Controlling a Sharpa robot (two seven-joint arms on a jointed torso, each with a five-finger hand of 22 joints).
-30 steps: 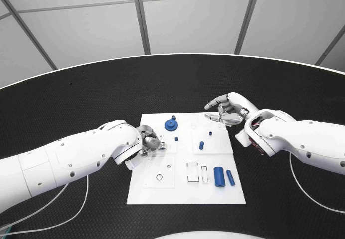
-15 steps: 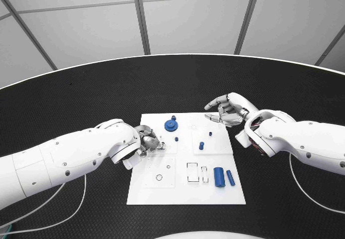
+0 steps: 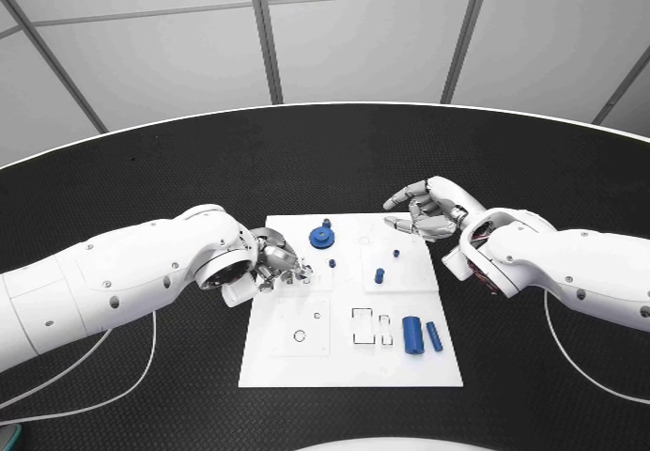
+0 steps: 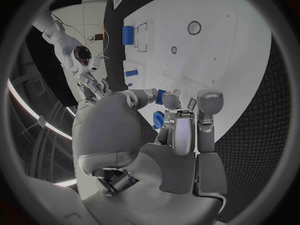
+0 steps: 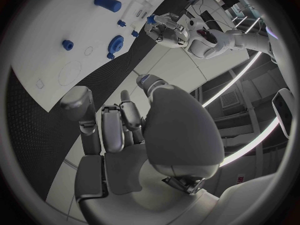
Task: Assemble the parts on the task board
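The white task board (image 3: 346, 362) lies in the middle of the black table. On it a round blue gear-like part (image 3: 322, 235) stands near the far edge. Small blue pegs (image 3: 332, 262) (image 3: 379, 275) (image 3: 395, 252) stand further in. Two blue cylinders (image 3: 411, 334) (image 3: 434, 335) lie near the front right. My left hand (image 3: 281, 261) hovers over the board's left edge, fingers partly closed, most likely holding a small part; the gear (image 4: 157, 119) and a peg (image 4: 161, 96) peek out behind its fingers. My right hand (image 3: 426, 211) hangs at the board's far right corner, fingers loosely bent and empty (image 5: 112, 130).
The board carries outlined slots (image 3: 363, 324) and small round holes (image 3: 300, 334) in its front half. Black tabletop (image 3: 162, 178) surrounds the board on all sides. White cables (image 3: 135, 376) trail off both arms beside the board.
My left forearm has rolled and swung further over the table, and the left hand has shifted slightly toward the gear. The right arm and the parts have not moved.
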